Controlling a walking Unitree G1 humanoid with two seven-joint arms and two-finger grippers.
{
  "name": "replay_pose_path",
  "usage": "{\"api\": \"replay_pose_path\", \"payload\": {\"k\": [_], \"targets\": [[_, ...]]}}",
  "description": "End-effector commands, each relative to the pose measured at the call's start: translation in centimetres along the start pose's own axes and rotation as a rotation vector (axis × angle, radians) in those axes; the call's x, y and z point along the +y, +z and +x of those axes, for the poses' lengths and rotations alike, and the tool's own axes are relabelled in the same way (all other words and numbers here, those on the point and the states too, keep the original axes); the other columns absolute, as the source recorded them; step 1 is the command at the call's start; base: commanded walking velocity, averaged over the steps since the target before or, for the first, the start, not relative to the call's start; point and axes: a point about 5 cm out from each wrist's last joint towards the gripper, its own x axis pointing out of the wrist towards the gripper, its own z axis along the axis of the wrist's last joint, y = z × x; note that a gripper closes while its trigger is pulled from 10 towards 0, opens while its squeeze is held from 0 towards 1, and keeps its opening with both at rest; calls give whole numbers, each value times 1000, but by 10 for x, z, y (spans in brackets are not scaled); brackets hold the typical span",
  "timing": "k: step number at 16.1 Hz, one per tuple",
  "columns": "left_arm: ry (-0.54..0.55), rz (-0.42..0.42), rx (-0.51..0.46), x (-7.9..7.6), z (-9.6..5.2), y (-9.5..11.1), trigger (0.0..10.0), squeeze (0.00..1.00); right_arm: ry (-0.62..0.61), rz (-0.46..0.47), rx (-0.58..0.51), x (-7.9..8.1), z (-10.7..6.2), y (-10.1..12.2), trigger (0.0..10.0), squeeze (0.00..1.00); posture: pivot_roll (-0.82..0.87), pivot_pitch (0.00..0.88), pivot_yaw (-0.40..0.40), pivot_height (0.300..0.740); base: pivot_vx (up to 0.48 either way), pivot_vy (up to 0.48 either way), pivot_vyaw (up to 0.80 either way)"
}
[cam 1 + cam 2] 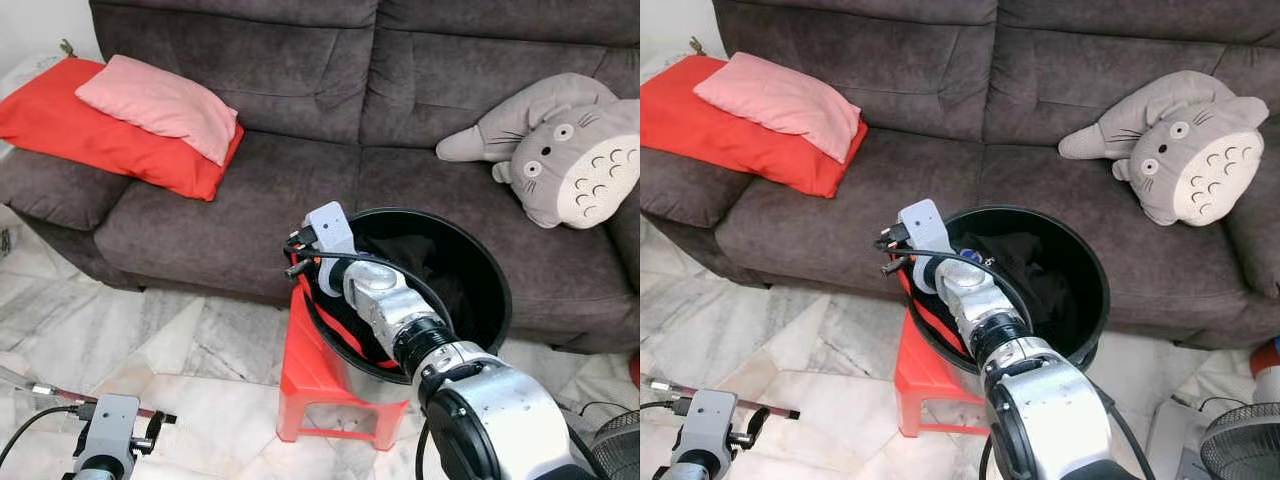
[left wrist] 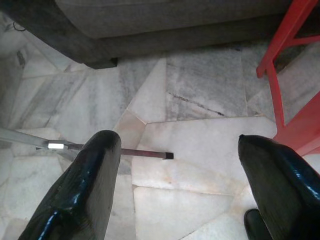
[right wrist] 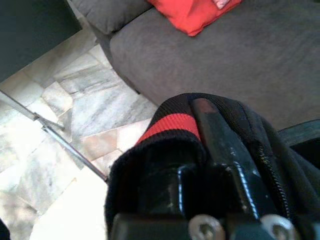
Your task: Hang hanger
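A black garment with a red band (image 3: 170, 127) lies over and between the fingers of my right gripper (image 1: 298, 264), which is shut on it at the near left rim of a black basket (image 1: 497, 290). More of the dark cloth (image 1: 440, 268) sits inside the basket, and a red stripe (image 1: 345, 335) hangs over its rim. The basket stands on a red plastic stool (image 1: 310, 372) in front of the sofa. My left gripper (image 2: 175, 147) hangs low over the marble floor, open, with nothing between its fingers (image 2: 82, 180). No hanger can be made out.
A thin metal rod (image 2: 30, 140) lies on the floor at the left. On the grey sofa (image 1: 230, 210) rest a pink pillow (image 1: 160, 105), a red cushion (image 1: 90, 135) and a grey plush toy (image 1: 565, 150). A fan (image 1: 1240, 440) stands at the right.
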Motion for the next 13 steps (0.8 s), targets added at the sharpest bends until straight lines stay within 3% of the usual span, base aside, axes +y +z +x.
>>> {"api": "replay_pose_path", "payload": {"k": [1,2,3,4,7,10,11,12,13], "targets": [[14,0,40,3,-5,-9,10000,0,-72,-15,-39,-11,-4,2,10000,0,214,250,16,740,0,0,0],[12,-1,41,3,-4,-8,10000,0,-98,3,-61,-17,-6,4,10000,0,210,252,20,740,0,0,0],[-3,0,43,-1,-3,-8,10000,0,-191,48,-160,-38,-15,16,10000,0,188,254,23,740,0,0,0],[-7,-1,44,-2,-1,-7,10000,0,-221,81,-226,-46,-20,25,10000,0,176,257,26,740,0,0,0],[-22,-3,47,-7,5,-4,10000,0,-260,95,-414,-61,-35,48,10000,0,132,254,35,740,0,0,0],[-36,-7,46,-12,9,-1,10000,0,-177,82,-315,-53,-34,32,10000,0,112,250,34,740,0,0,0],[-41,-9,44,-14,10,0,10000,0,-177,29,-240,-51,-33,15,10000,0,111,250,34,740,0,0,0],[-42,-13,44,-15,10,0,10000,0,-159,42,-159,-51,-31,-1,10000,0,106,249,29,740,0,0,0],[-44,-17,46,-17,11,0,10000,0,-74,1,-22,-41,-30,-29,10000,0,109,250,27,740,0,0,0]]}}
